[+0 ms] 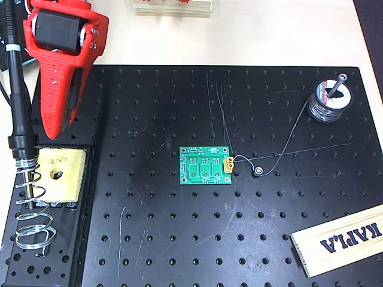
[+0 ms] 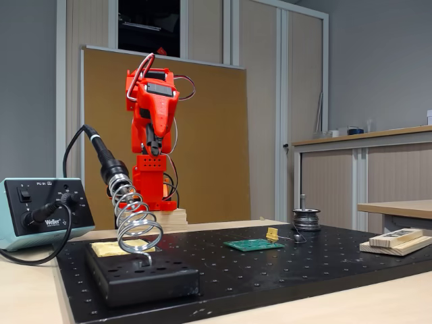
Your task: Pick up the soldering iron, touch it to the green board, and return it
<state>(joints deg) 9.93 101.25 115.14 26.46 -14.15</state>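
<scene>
Red 2-finger gripper (image 1: 60, 122) hangs above the plate's left edge, jaws part open, holding nothing. Long slim black soldering iron (image 1: 17, 89) sits in the coiled silver wire stand (image 1: 33, 209), just left of the gripper. Small square green circuit board (image 1: 206, 166) lies mid-plate on the black perforated plate (image 1: 179, 239). Risk, my read: a grab off the handle axis could snag the coil or drag the cable.

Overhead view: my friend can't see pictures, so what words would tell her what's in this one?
A red robot gripper hangs at top left above a black perforated plate, holding nothing. The soldering iron rests in its coiled wire stand at left, beside a yellow sponge. A small green board lies mid-plate, a solder spool at top right.
</scene>
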